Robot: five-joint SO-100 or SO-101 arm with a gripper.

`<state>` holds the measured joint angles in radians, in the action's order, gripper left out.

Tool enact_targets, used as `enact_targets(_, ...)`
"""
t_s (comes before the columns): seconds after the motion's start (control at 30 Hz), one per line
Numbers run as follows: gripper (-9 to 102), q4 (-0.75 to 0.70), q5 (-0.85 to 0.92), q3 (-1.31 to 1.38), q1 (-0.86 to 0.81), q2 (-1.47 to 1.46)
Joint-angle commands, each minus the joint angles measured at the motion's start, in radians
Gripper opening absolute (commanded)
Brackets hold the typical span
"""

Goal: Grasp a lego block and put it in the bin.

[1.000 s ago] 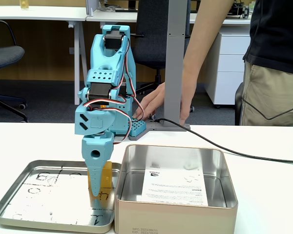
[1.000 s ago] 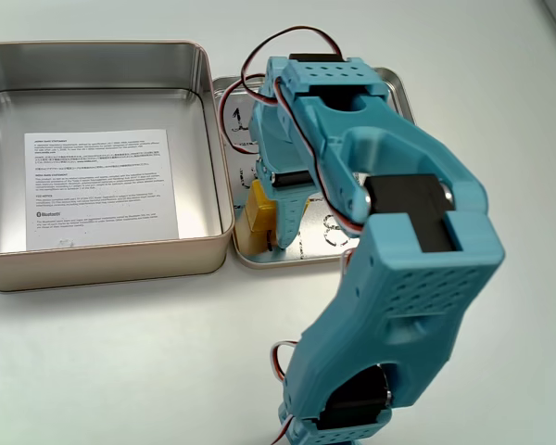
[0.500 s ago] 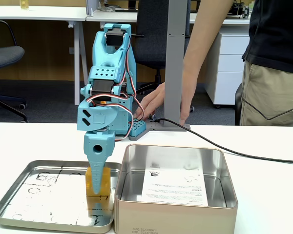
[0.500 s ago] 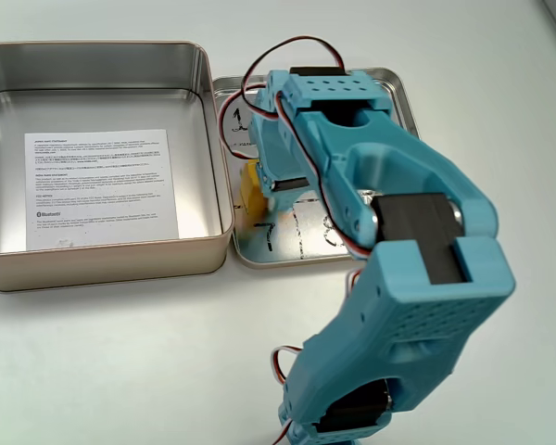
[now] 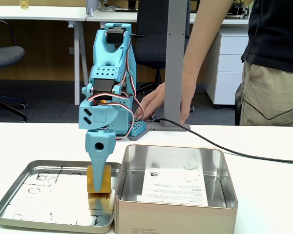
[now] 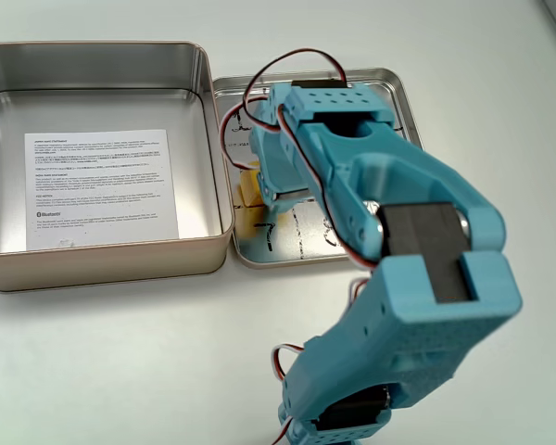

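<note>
Two blue fingers (image 5: 98, 181) are clamped on the lego block (image 5: 99, 179), pointing straight down so the cube sits squarely beneath the wrist, still resting on the shallow tray (image 5: 19, 204); its yellow reflection shows on the shiny metal of the tray floor. In the fixed view from above, the block (image 6: 249, 188) peeks out beside the arm (image 6: 389, 232), close to the wall of the bin (image 6: 102, 261), so the carry across looks short, though the tall wall must be cleared first. That block is a small yellow-orange cube with smooth, slightly translucent faces. Beside the tray on the white desk (image 5: 263, 180) the bin (image 5: 176, 214) stands open, a printed sheet (image 5: 175, 187) lying inside.
</note>
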<state>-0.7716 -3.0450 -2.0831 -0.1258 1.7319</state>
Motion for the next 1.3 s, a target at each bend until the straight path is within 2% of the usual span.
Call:
enact_targets(0.0, 0, -0.058, -0.023, 0.014, -0.008, 0.109)
enact_targets(0.2, 0, -0.186, -0.032, 0.12, 0.021, 0.29)
enact_targets(0.47, 0, -0.331, -0.04, 0.434, 0.224, 0.298)
enact_targets(0.87, 0, -0.388, -0.031, 0.853, 0.459, 0.026)
enact_targets(1.27, 0, -0.393, -0.005, 0.908, 0.525, -0.244)
